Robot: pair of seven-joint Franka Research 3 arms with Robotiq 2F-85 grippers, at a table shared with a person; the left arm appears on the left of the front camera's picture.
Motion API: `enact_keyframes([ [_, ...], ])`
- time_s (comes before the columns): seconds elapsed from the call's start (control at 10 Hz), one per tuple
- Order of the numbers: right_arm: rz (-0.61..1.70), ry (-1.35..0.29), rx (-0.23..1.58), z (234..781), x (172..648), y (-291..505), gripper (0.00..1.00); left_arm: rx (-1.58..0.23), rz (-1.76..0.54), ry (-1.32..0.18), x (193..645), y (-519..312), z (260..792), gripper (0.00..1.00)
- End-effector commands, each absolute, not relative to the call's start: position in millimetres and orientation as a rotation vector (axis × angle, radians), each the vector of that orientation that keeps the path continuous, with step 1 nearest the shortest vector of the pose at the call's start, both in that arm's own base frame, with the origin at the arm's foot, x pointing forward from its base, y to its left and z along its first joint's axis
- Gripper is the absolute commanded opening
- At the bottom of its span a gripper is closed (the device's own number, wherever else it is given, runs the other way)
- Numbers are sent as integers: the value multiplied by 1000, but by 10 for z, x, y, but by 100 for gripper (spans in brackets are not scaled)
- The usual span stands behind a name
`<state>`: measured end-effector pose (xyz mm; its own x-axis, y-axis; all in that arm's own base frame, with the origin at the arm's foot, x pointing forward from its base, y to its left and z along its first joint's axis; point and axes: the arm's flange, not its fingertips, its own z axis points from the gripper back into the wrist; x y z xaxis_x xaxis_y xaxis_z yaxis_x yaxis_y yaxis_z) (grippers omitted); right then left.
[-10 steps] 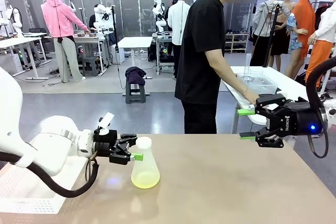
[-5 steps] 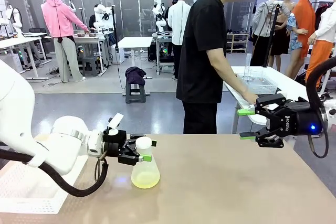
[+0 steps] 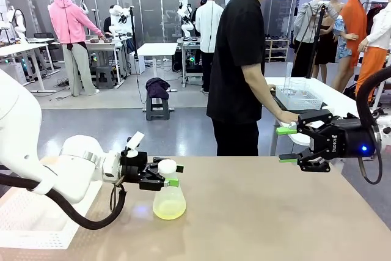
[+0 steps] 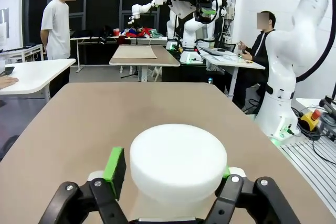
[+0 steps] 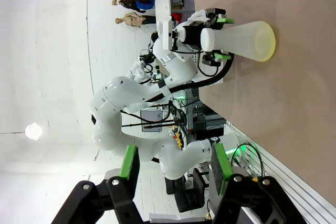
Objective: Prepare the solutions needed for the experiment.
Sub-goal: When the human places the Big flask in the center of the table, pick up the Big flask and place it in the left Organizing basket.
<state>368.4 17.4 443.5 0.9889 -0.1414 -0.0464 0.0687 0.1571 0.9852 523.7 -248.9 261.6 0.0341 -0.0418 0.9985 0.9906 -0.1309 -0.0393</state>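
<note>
Now the solutions (image 3: pixel 169 211), a pale yellow-green pool, sit in the bottom of an upright conical flask (image 3: pixel 169 200) on the table (image 3: pixel 275 212), long axis vertical, neck up. The left gripper (image 3: pixel 171 175), short of the flask a second ago, has moved in, its fingers closing around the neck under the white cap (image 3: pixel 167 166). The right gripper (image 3: pixel 286 145) hangs unmoved, fingers spread on nothing, well apart.

A shallow layer of pale yellow-green, see-through liquid (image 3: pixel 169 211) sits in the bottom of an upright frosted conical flask (image 3: pixel 169 198) on the tabletop (image 3: pixel 263 212).
</note>
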Motion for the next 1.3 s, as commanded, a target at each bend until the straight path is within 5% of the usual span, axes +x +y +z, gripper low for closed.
enact_keyframes([
  [0.0,-152,-63,1418,4449,3691,185,70,-1313,-1312,-1054,5274,-2481,2635,49],
  [0.1,-152,-63,1418,4449,3691,185,70,-1308,-1313,-1051,5267,-2477,2635,62],
  [0.2,-152,-63,1418,4449,3691,185,70,-1310,-1315,-1051,5263,-2478,2632,31],
  [0.3,-152,-63,1418,4449,3691,185,70,-1313,-1317,-1055,5263,-2469,2630,43],
  [0.4,-152,-63,1418,4449,3691,185,70,-1314,-1310,-1060,5261,-2465,2630,12],
  [0.5,-152,-63,1418,4449,3691,185,70,-1313,-1307,-1058,5259,-2465,2627,25],
  [0.6,-152,-63,1418,4449,3691,185,70,-1312,-1305,-1058,5260,-2462,2627,0],
  [1.2,-152,-63,1418,4449,3691,185,70,-1322,-1241,-1064,5222,-2493,2732,6],
])
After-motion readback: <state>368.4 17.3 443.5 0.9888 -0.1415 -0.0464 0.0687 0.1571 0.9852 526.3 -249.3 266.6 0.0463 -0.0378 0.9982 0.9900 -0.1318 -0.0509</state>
